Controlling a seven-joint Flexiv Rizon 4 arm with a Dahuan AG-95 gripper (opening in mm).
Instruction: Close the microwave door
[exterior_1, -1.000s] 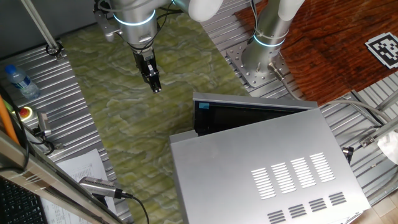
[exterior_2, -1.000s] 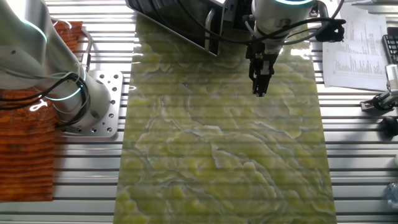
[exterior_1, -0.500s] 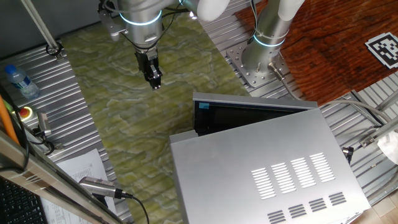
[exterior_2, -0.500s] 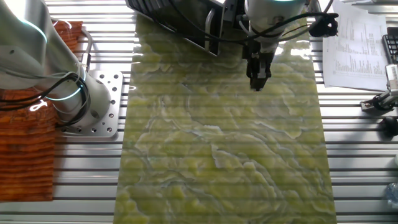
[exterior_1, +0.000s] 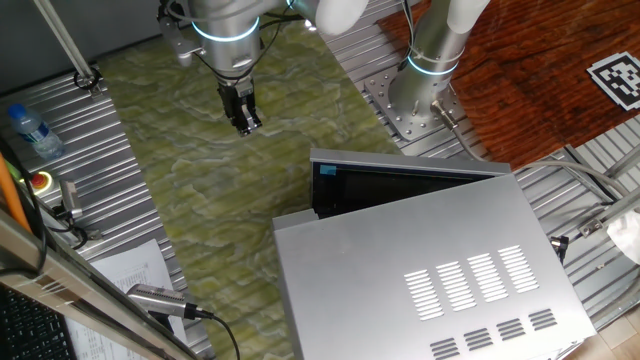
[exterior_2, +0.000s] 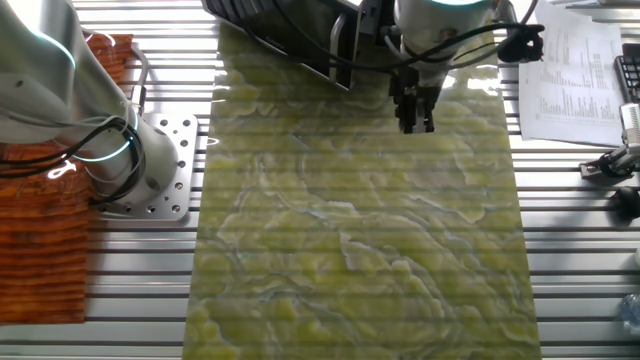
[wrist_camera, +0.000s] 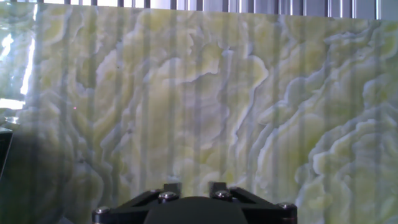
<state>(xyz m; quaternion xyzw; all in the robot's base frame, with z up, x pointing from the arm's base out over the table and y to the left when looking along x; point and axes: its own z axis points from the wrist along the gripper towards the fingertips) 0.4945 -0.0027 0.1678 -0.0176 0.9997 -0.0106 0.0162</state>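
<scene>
My gripper (exterior_1: 243, 125) hangs above the green marbled mat (exterior_1: 200, 170) on the worktop (exterior_1: 90, 140), holding nothing; its fingers look nearly together, though I cannot tell for sure. The microwave door (exterior_1: 410, 163) lies well apart from it, toward the microwave (exterior_1: 420, 270), standing ajar at a narrow angle. The door's long axis runs along the box's front, its dark inner face turned to the cavity, its dark outer face toward my gripper.
</scene>
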